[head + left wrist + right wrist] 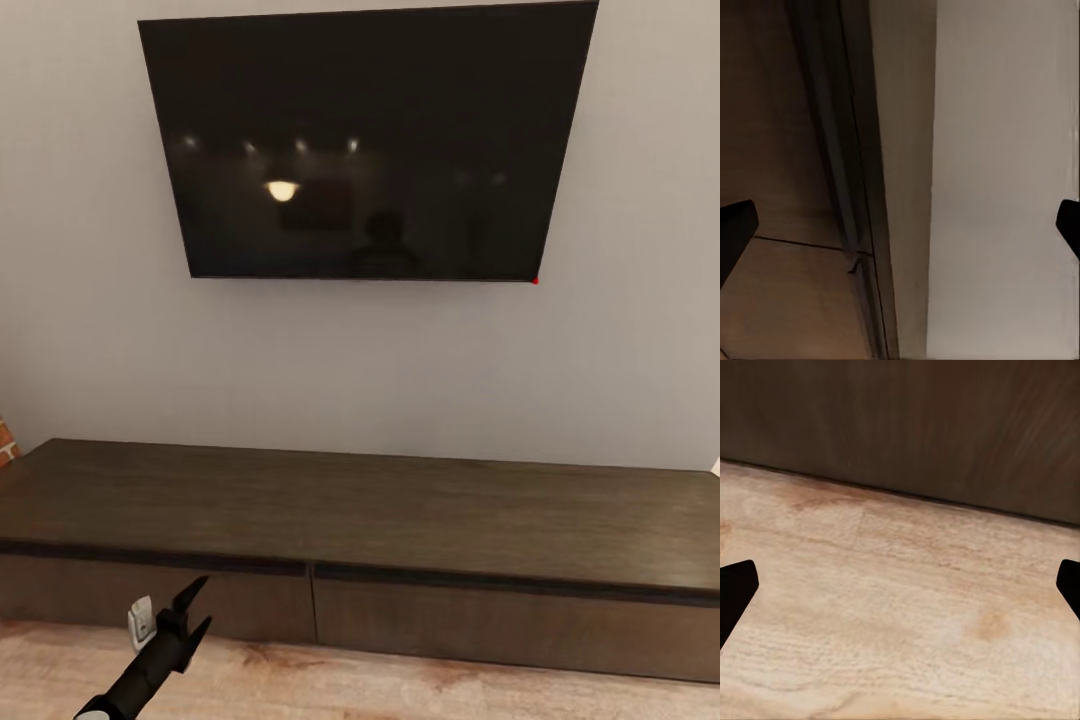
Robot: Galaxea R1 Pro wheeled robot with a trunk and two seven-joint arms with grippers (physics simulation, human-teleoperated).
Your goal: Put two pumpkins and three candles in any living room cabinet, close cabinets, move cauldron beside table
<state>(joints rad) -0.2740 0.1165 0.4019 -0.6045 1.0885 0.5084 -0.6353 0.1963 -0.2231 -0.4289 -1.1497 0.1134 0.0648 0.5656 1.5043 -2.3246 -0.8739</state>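
The long dark-brown cabinet [360, 510] stands against the wall, and both its flat drawer fronts [500, 620] are shut. My left gripper [207, 600] is open and holds nothing; it hangs just in front of the left drawer front, near the seam between the two. In the left wrist view the left gripper [900, 225] looks along the cabinet [795, 150] and the wall. The open, empty right gripper [900, 585] hovers over the wood floor [900, 607], facing the cabinet front [907, 427]. Pumpkins, candles, cauldron and coffee table are out of view.
A large black TV [365, 140] hangs on the grey wall above the cabinet. A sliver of brick fireplace [6, 440] shows at the far left. Pale wooden floor [400, 685] runs along the cabinet's base.
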